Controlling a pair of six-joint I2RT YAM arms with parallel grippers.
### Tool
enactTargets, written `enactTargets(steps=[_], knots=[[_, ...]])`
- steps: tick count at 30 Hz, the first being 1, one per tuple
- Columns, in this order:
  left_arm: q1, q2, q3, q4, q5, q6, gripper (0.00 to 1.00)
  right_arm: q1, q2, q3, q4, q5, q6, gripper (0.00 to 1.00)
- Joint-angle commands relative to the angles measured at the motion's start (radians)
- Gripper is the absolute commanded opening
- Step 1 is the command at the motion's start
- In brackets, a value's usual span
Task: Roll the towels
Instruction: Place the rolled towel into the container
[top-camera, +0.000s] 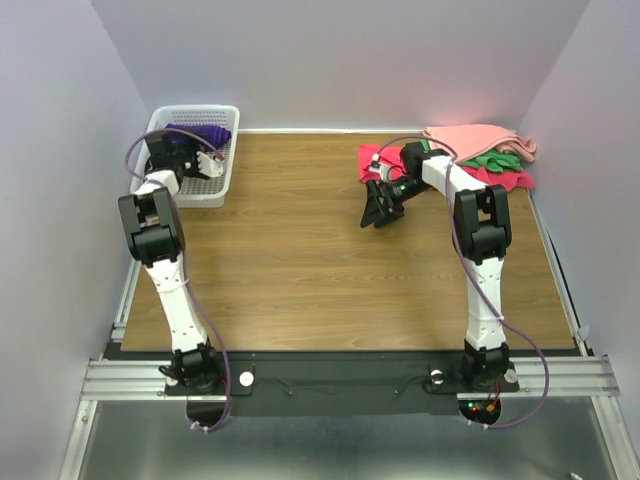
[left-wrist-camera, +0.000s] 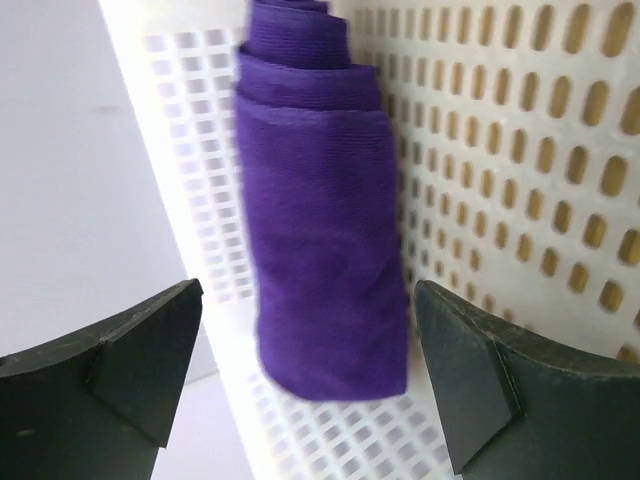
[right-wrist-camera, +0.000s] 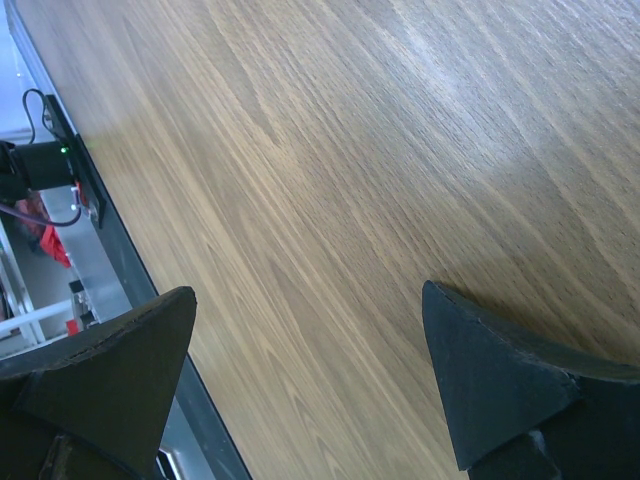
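At the far left of the wooden surface (top-camera: 290, 260) stands a white perforated basket (top-camera: 222, 178). The left arm reaches over it, wrist bent down into it. The left fingers (left-wrist-camera: 130, 370) stand wide apart and grip nothing. Seen from the wrist, the purple towel (left-wrist-camera: 320, 220) lies between them without touching either, rolled up and resting against the basket's holed wall, its spiral end towards the far side. From above, part of that roll shows at the basket's far right corner.

The middle of the surface is bare wood.

Further right, the right arm bends back towards the centre, and the right fingers (right-wrist-camera: 500, 380) hang just above the wood, also spread wide with nothing between them. Behind them, at the far right corner, the other towels lie in a loose, unrolled heap: a red towel (top-camera: 372, 160) nearest the fingers and spreading under the rest, a green towel (top-camera: 497, 160) crumpled on top of it, and a salmon-pink towel (top-camera: 470, 137) draped across the back.
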Motion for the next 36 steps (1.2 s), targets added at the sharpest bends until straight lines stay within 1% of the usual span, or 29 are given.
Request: enactTargets(steps=[1, 4, 7, 10, 12, 13, 14, 15, 16, 17, 18, 19, 20, 21, 22, 23, 24, 25, 26, 27, 28, 29, 30, 32, 33, 36], knots=[[0.005, -0.157, -0.016, -0.013, 0.049, -0.011, 0.99, -0.008, -0.016, 0.031, 0.003, 0.06, -0.011, 1.0], [0.011, -0.209, -0.009, -0.028, 0.046, -0.054, 0.99, -0.008, -0.014, 0.058, 0.003, 0.051, -0.006, 1.0], [0.015, -0.267, -0.01, -0.054, 0.033, -0.057, 0.99, -0.011, -0.02, 0.071, 0.003, 0.043, -0.008, 1.0], [0.015, -0.351, -0.024, -0.059, 0.025, -0.163, 0.99, -0.012, -0.043, 0.086, 0.006, 0.046, -0.008, 1.0], [0.015, -0.416, -0.001, -0.058, 0.01, -0.427, 0.99, -0.017, -0.065, 0.098, 0.006, 0.049, 0.0, 1.0], [0.002, -0.433, 0.06, -0.058, -0.033, -0.568, 0.99, -0.02, -0.079, 0.101, 0.009, 0.049, 0.003, 1.0], [-0.014, -0.446, 0.109, -0.102, -0.176, -0.753, 0.99, -0.026, -0.091, 0.102, 0.015, 0.056, 0.018, 1.0], [-0.036, -0.444, 0.24, -0.186, -0.246, -0.783, 0.99, -0.031, -0.124, 0.094, 0.026, 0.062, 0.023, 1.0], [-0.076, -0.44, 0.307, -0.375, -0.306, -0.818, 0.99, -0.038, -0.146, 0.085, 0.037, 0.068, 0.043, 1.0], [-0.097, -0.45, 0.356, -0.454, -0.399, -0.848, 0.99, -0.043, -0.166, 0.072, 0.052, 0.079, 0.056, 1.0], [-0.116, -0.463, 0.394, -0.51, -0.432, -0.916, 0.99, -0.049, -0.215, 0.059, 0.083, 0.1, 0.067, 1.0], [-0.134, -0.485, 0.393, -0.612, -0.455, -0.947, 0.99, -0.06, -0.238, 0.022, 0.098, 0.112, 0.078, 1.0], [-0.177, -0.538, 0.381, -0.651, -0.492, -0.979, 0.99, -0.064, -0.266, 0.007, 0.114, 0.152, 0.108, 1.0], [-0.198, -0.569, 0.328, -0.677, -0.515, -1.081, 0.99, -0.07, -0.29, -0.016, 0.146, 0.169, 0.125, 1.0], [-0.244, -0.597, 0.3, -0.735, -0.527, -1.124, 0.99, -0.083, -0.348, -0.059, 0.161, 0.183, 0.154, 1.0], [-0.249, -0.65, 0.271, -0.757, -0.529, -1.187, 0.99, -0.089, -0.378, -0.09, 0.179, 0.227, 0.174, 1.0], [-0.286, -0.675, 0.243, -0.775, -0.514, -1.247, 0.99, -0.093, -0.407, -0.115, 0.219, 0.258, 0.194, 1.0], [-0.295, -0.698, 0.19, -0.809, -0.488, -1.366, 0.99, -0.095, -0.466, -0.139, 0.239, 0.296, 0.234, 1.0], [-0.318, -0.735, 0.163, -0.821, -0.44, -1.422, 0.99, -0.095, -0.493, -0.194, 0.256, 0.333, 0.254, 1.0], [-0.332, -0.75, 0.11, -0.831, -0.426, -1.474, 0.99, -0.097, -0.523, -0.22, 0.278, 0.394, 0.27, 1.0], [-0.356, -0.778, 0.082, -0.838, -0.39, -1.555, 0.99, -0.097, -0.572, -0.283, 0.287, 0.422, 0.285, 1.0], [-0.37, -0.795, 0.05, -0.832, -0.385, -1.58, 0.99, -0.097, -0.603, -0.317, 0.308, 0.457, 0.319, 1.0], [-0.384, -0.815, -0.032, -0.791, -0.391, -1.6, 0.99, -0.095, -0.631, -0.361, 0.324, 0.467, 0.331, 1.0], [-0.41, -0.883, -0.133, -0.73, -0.421, -1.64, 0.99, -0.095, -0.69, -0.443, 0.362, 0.491, 0.363, 1.0], [-0.433, -0.9, -0.217, -0.71, -0.431, -1.646, 0.99, -0.095, -0.741, -0.53, 0.4, 0.511, 0.372, 1.0], [-0.464, -0.942, -0.318, -0.667, -0.495, -1.662, 0.99, -0.095, -0.804, -0.628, 0.442, 0.537, 0.376, 1.0]])
